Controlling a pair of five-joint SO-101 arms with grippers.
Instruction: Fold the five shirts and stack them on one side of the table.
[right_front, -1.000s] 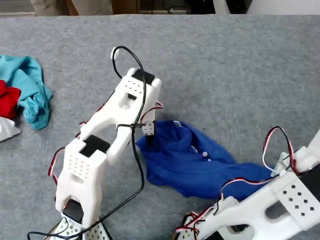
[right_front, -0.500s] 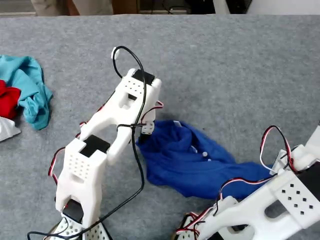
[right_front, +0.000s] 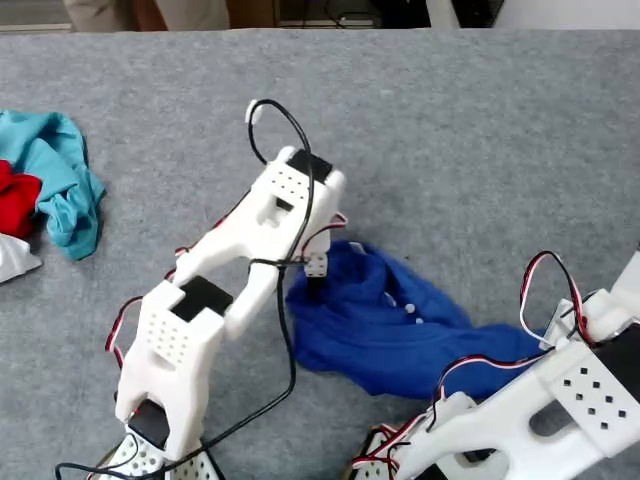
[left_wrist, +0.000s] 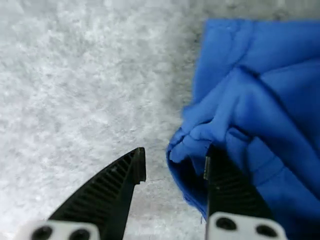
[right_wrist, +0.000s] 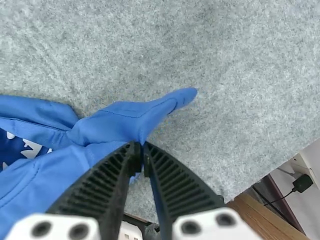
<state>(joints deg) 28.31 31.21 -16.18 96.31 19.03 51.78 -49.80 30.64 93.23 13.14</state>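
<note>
Progress: nothing folded, no stack started, by my judgement. The blue shirt (right_front: 390, 330) lies crumpled just below the middle of the high view, on the grey table cover (right_front: 480, 130). At the far left edge sits a loose heap: teal shirt (right_front: 55, 180), red shirt (right_front: 15, 190) and a white garment (right_front: 12, 255), all bunched. I count four garments here; all the folding is left.

Left gripper (right_front: 315, 275): at the blue shirt's left border. Its wrist view gives the detail that the high view hides: left gripper (left_wrist: 175, 160) part open, one jaw over bare cover, the other against the rumpled hem of the blue shirt (left_wrist: 260, 100), nothing grasped.

Right gripper (right_wrist: 139, 146): jaws pressed together at a fold of the blue shirt (right_wrist: 125, 120) beside its sleeve; it looks to be pinching the cloth. From above, the arm's white body at lower right covers that pinch. The right wrist view also takes in the table's edge.
</note>
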